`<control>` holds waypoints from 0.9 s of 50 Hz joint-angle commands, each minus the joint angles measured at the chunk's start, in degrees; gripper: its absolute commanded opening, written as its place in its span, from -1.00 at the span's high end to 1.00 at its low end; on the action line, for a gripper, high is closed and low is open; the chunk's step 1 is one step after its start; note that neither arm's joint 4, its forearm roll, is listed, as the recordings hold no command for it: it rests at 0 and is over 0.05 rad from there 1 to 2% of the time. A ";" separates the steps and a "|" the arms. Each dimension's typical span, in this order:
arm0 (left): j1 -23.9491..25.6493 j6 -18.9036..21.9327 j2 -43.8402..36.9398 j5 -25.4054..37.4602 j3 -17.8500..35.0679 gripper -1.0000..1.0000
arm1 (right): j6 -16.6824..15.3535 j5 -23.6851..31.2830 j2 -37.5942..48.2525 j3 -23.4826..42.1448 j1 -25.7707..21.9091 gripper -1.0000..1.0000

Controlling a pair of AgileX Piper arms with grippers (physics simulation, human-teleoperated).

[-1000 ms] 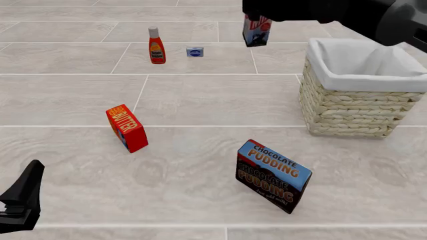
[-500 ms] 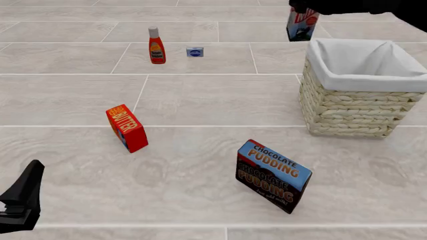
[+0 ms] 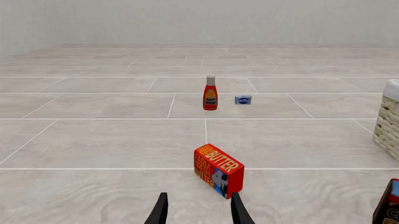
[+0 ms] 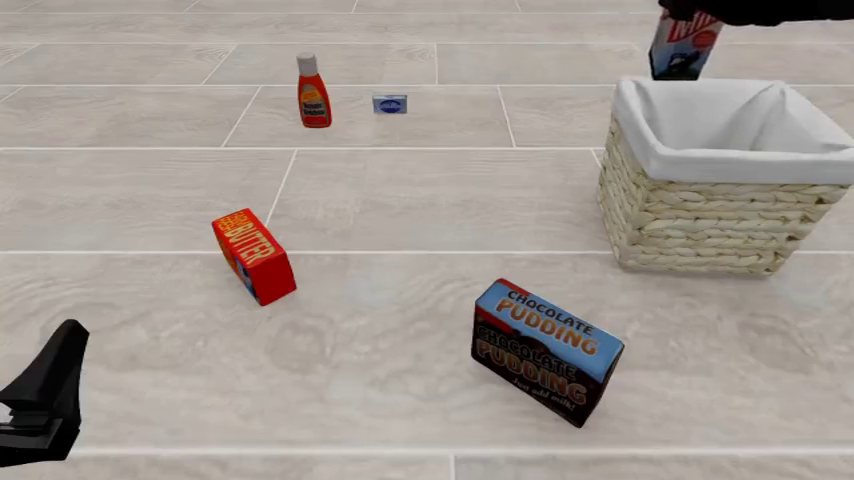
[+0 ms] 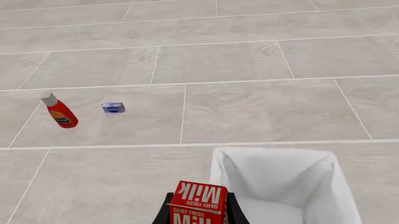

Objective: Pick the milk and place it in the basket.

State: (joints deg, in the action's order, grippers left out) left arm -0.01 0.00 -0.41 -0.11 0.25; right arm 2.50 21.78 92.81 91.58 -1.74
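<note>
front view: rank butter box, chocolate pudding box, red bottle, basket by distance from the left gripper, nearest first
From the left gripper, at the near left corner:
1. Butter box, just ahead of it and slightly right.
2. Chocolate pudding box, off to the right in the near row.
3. Red bottle, far back on the left.
4. Basket, far right, with the milk held above its back rim.

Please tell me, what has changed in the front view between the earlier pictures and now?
The right end effector, shut on the milk, has carried it to the right, from beside the red bottle's row to just above the basket rim. Nothing was let go. The bottle, butter box, pudding box and left end effector stayed put.
</note>
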 commanded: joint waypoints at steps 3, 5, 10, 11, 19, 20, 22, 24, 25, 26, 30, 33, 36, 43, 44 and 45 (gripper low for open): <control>0.00 0.01 0.00 0.00 0.00 -1.00 | 0.46 -0.51 -0.44 0.12 4.07 1.00; 0.00 0.02 0.00 0.00 0.00 -1.00 | 0.06 -0.70 0.01 0.03 5.15 1.00; 0.00 0.01 0.01 0.00 0.00 -1.00 | 0.27 -1.75 0.91 -1.07 6.64 1.00; 0.00 0.02 0.00 0.00 0.00 -1.00 | 0.43 -1.78 1.36 -1.00 6.76 1.00; 0.02 0.00 0.00 0.00 0.00 -1.00 | 0.39 -0.43 4.20 1.99 8.62 1.00; 0.00 0.00 0.00 0.00 0.00 -1.00 | 0.02 -0.15 4.61 2.40 8.97 1.00; -0.01 0.00 -0.01 0.00 0.00 -1.00 | -1.06 0.35 5.72 3.39 10.32 1.00; -0.01 -0.01 0.00 0.00 0.00 -1.00 | -0.90 0.59 6.79 4.16 10.95 1.00; -0.01 0.00 0.00 0.00 0.00 -1.00 | -0.97 0.73 7.25 4.49 11.36 1.00; -0.01 0.00 0.00 0.00 0.00 -1.00 | -1.12 0.94 7.94 4.95 11.87 1.00; -0.01 0.00 0.00 0.00 0.00 -1.00 | -1.02 1.15 9.61 5.69 12.72 1.00; 0.01 -0.01 0.00 0.00 0.00 -1.00 | -0.99 1.42 10.80 6.31 13.27 1.00; -0.01 0.00 0.00 0.00 0.00 -1.00 | -0.99 1.78 11.83 7.13 13.59 1.00; 0.00 0.01 0.00 0.00 0.00 -1.00 | -1.25 2.78 14.14 8.69 13.73 1.00; 0.01 0.00 -0.01 0.00 0.00 -1.00 | -1.09 2.88 14.45 8.89 13.68 1.00; -0.01 -0.01 0.00 0.00 0.00 -1.00 | -0.98 3.24 15.03 9.32 13.74 1.00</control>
State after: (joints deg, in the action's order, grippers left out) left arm -0.01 0.00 -0.41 -0.11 0.25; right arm 0.65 23.86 104.96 97.50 10.97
